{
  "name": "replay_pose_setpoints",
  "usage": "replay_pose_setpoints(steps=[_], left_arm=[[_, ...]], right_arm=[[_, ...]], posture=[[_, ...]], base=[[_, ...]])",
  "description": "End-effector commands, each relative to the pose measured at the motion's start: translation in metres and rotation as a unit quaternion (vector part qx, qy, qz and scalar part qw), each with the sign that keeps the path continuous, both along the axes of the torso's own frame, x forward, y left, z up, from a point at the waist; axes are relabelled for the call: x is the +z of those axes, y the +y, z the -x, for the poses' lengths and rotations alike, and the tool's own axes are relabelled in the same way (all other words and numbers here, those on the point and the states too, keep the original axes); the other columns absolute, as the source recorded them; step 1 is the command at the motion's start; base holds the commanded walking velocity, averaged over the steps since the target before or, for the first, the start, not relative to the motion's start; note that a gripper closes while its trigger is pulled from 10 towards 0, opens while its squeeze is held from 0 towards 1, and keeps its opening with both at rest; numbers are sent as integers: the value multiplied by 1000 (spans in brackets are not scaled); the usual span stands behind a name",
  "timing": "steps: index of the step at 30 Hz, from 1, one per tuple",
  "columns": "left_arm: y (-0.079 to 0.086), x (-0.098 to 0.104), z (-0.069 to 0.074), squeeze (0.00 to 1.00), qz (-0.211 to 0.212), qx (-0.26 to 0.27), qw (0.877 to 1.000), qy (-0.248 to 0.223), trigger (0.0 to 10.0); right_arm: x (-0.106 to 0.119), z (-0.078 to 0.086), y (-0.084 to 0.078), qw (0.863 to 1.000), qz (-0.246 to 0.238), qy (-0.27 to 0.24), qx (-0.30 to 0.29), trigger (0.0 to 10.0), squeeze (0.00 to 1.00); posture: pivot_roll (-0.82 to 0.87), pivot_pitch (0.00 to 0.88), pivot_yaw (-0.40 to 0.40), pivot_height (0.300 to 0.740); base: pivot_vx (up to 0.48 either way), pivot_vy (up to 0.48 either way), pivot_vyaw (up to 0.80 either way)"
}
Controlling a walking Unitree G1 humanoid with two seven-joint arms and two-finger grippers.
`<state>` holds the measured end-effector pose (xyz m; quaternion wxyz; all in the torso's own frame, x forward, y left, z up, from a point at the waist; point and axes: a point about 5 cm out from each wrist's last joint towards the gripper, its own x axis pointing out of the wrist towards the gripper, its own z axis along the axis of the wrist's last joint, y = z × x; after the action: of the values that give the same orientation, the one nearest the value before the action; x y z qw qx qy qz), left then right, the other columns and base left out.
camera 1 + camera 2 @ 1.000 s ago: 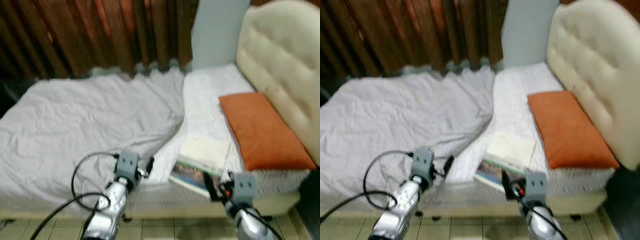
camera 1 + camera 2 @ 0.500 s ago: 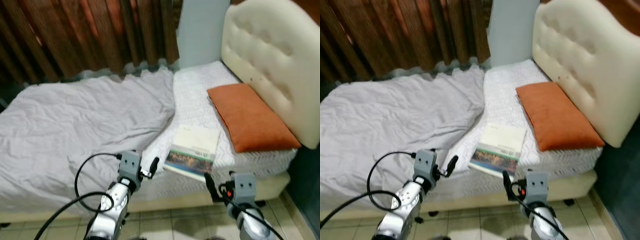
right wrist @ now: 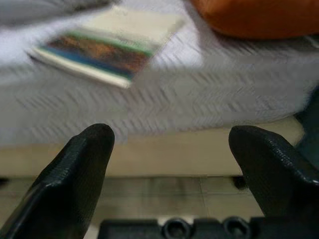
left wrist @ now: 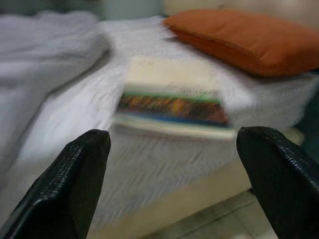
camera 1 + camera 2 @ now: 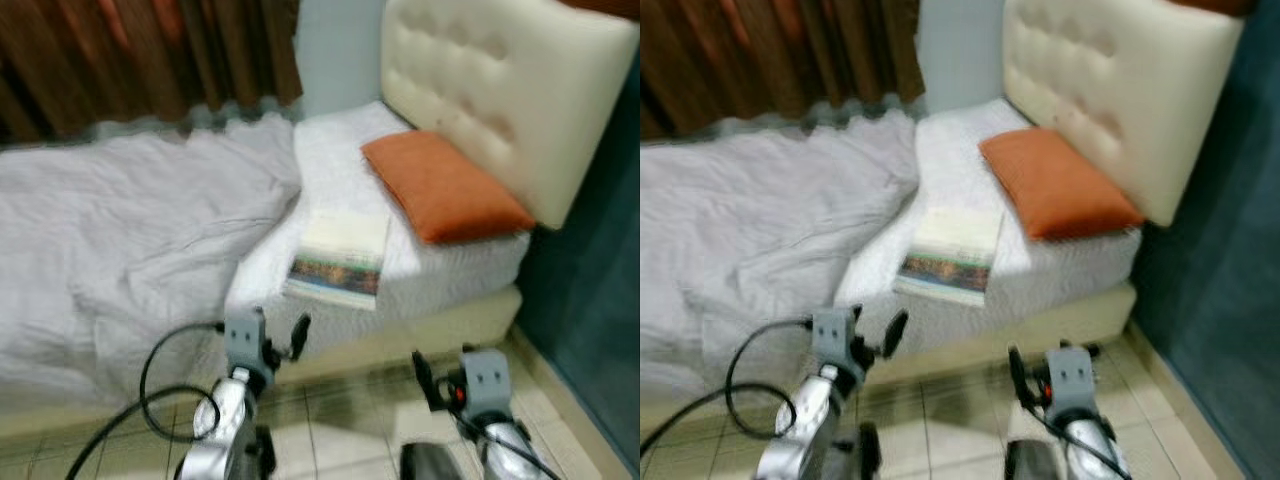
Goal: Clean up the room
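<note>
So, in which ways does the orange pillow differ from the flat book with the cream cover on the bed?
The orange pillow is plump and one plain colour; the flat book with the cream cover is thin, with a colourful picture band. The pillow lies against the cream tufted headboard; the book lies nearer the mattress edge. Both rest on the white mattress.

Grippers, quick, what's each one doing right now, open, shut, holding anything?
Left gripper: open, holding nothing, pointed at the colourful book on the white bed.
Right gripper: open, holding nothing, low before the bed's edge.

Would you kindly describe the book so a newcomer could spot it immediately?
Find the bed with the cream tufted headboard. Beside the orange pillow, near the mattress edge, lies the book: flat, pale cover with a colourful picture band, the only printed thing there.
</note>
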<state>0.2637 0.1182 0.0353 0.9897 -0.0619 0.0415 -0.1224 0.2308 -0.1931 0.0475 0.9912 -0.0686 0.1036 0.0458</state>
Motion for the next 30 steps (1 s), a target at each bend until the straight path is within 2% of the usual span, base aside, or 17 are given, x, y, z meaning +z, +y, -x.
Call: replay_pose_setpoints(steps=[1,6,11,13,19,25,30], left_arm=[[0,0,4,0,-17,7,1000,-11,10000],[-10,4,4,0,-16,18,1000,-11,10000],[-4,8,1,0,-17,38,999,-14,10000],[-4,10,0,0,-28,31,999,-21,10000],[-4,16,1,0,-24,20,999,-29,10000],[-1,16,-1,0,-22,20,999,-26,10000],[2,15,0,0,-22,21,999,-21,10000]], right_arm=[[7,-2,-5,1000,-5,-5,3,10000,0],[7,-9,-16,1000,2,4,16,10000,0],[1,-20,-11,1000,-8,14,24,10000,0],[-1,-23,-9,999,-19,20,19,10000,0],[-5,-28,-6,999,-40,26,13,10000,0],[-10,-31,-2,998,-56,30,10,10000,0],[-10,-27,-7,997,-67,24,-1,10000,0]], posture=[[-209,103,-23,570],[-170,104,-70,570],[-133,104,-73,570],[-119,104,-67,570],[-107,109,-48,570],[-109,105,-25,570],[-113,115,-28,570]], base=[[0,0,0],[0,0,0],[0,0,0],[0,0,0],[0,0,0],[436,0,0],[424,0,0]])
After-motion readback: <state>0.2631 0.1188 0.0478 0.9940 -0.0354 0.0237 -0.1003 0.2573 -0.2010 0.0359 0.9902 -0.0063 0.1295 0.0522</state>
